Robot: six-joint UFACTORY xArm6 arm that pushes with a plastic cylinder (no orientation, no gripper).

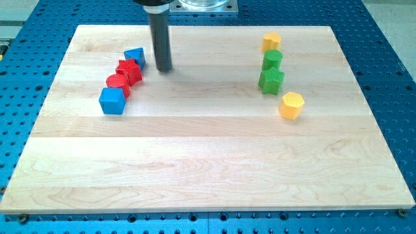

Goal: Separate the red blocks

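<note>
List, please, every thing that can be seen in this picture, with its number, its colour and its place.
blue blocks: 2, blue; a small one at the upper end of the left row, a cube at its lower end
red blocks: 2, red; a star-like one and a round one, touching, between the two blue ones
yellow blocks: 2, yellow; one at the view's top right, one lower right, apart from the others
green blocks: 2, green; a round one above a star-like one, below the upper yellow block
wooden board: 1, light wood; on a blue perforated table
my tip: 1, dark rod; just right of the star-like red block, not touching it
</note>
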